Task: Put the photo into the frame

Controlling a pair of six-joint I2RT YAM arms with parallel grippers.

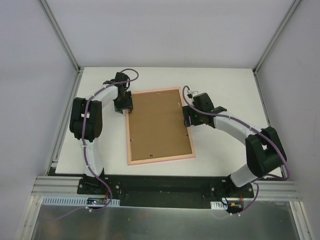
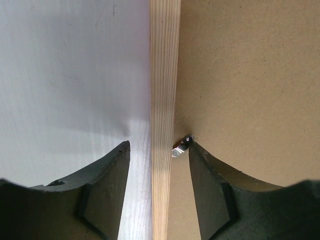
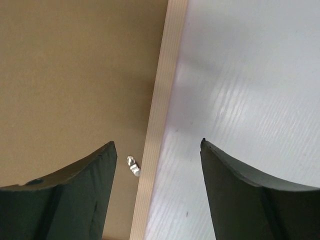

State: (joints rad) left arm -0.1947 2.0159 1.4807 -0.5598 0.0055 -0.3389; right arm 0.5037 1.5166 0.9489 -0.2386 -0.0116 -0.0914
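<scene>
On the white table (image 1: 225, 90) the frame (image 1: 160, 159) lies back up with the brown backing board (image 1: 157, 122) seated in it. The photo is out of sight, possibly beneath the board. A finger snagging the small metal tab (image 2: 180, 149) or the rail could skid the frame or lever the board up. The left gripper (image 2: 157, 147) stands half apart astride the left rail, one finger apparently touching the tab, gripping nothing. The right gripper (image 3: 157, 145) gapes wider astride the right rail, empty.

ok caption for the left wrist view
Left gripper open astride the frame edge, beside a metal tab on the backing board
</scene>
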